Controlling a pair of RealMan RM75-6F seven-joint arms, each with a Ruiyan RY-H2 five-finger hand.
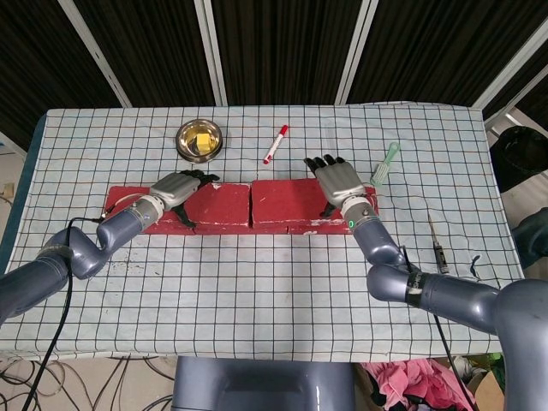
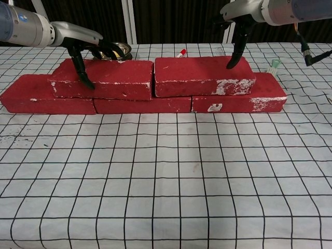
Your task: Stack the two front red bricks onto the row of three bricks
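Checked cloth covers the surface [image 1: 257, 282], where two red bricks [image 2: 155, 78] sit atop the row [image 2: 145, 105]. Left hand [image 1: 175, 190] seemingly grips the left brick; right hand [image 1: 338, 182] hovers spread above the right.

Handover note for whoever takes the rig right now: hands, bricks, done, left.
Left hand: on the upper left brick, fingers over its back edge, thumb down its front face; looks like it grips it.
Right hand: over the upper right brick, one finger hovering above its top near the right end; holds nothing.
Bricks: bottom row of three in line; both upper bricks lie on it, side by side, narrow gap between them.
Done: both bricks are stacked.
Left: release the left brick, lift both hands clear. Left brick looks slightly skewed; maybe square it up first.
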